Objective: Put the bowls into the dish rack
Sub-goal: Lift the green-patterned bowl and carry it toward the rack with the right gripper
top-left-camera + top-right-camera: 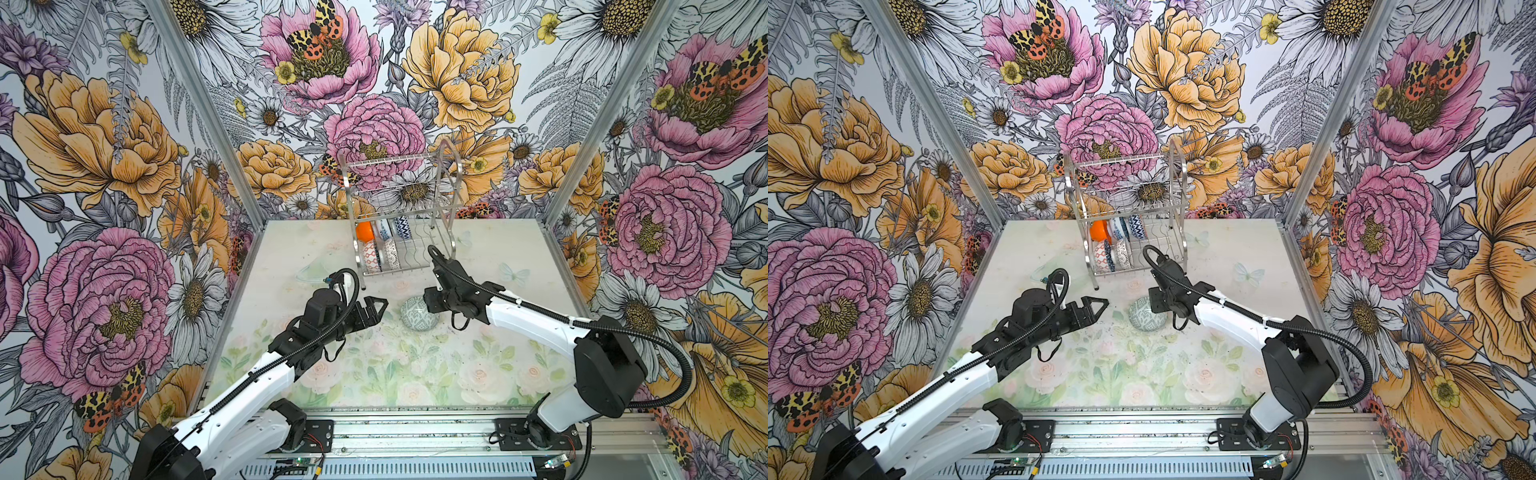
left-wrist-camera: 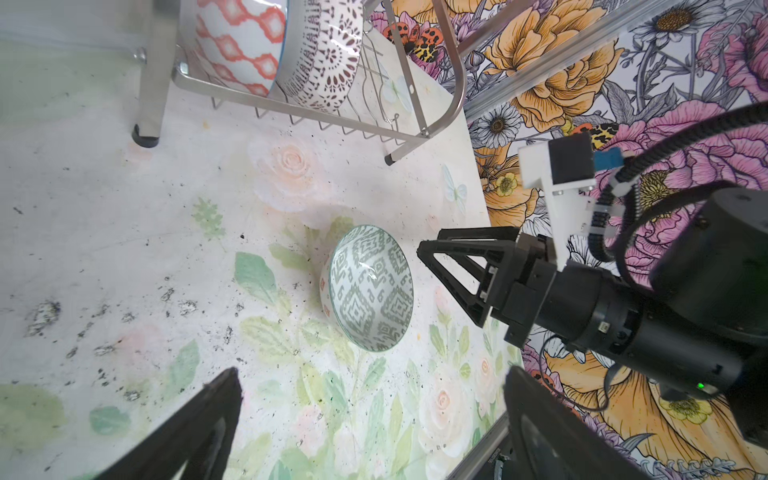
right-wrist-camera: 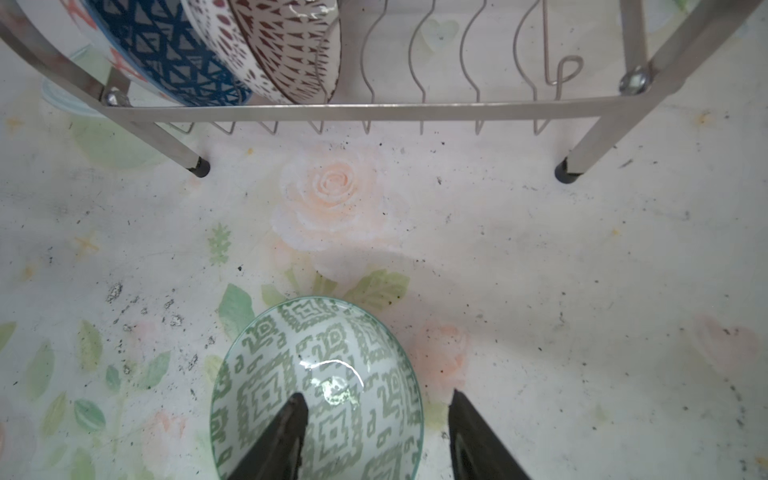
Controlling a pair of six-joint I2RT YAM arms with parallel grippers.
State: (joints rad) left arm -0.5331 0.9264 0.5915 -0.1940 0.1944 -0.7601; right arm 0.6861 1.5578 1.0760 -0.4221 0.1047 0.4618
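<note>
Five racked bowls [image 1: 384,249], as far as I can count, stand on edge in the lower tier of the rack [image 3: 374,107]. The rack lies beyond the tips of both end effectors, and nothing shows in its upper tier. One grey-green bowl [image 1: 419,314] is not loaded. It sits on the surface [image 1: 374,374], its patterned inside showing, between the two end effectors. The right end effector [image 1: 427,300] is at the bowl's rim with its jaws parted, released rather than clamped. In the right wrist view one finger [image 3: 286,432] hangs over the bowl's inside and the other sits outside the rim, neither plainly pressing it. The left end effector [image 1: 382,306] is spread wide and empty, its tips pointing at the bowl from the opposite side, near but apart. By my reading the job is most of the way through: five in, one to go. What is left is to grip this bowl, carry it forward to the rack and stand it in the free part of the lower tier.
</note>
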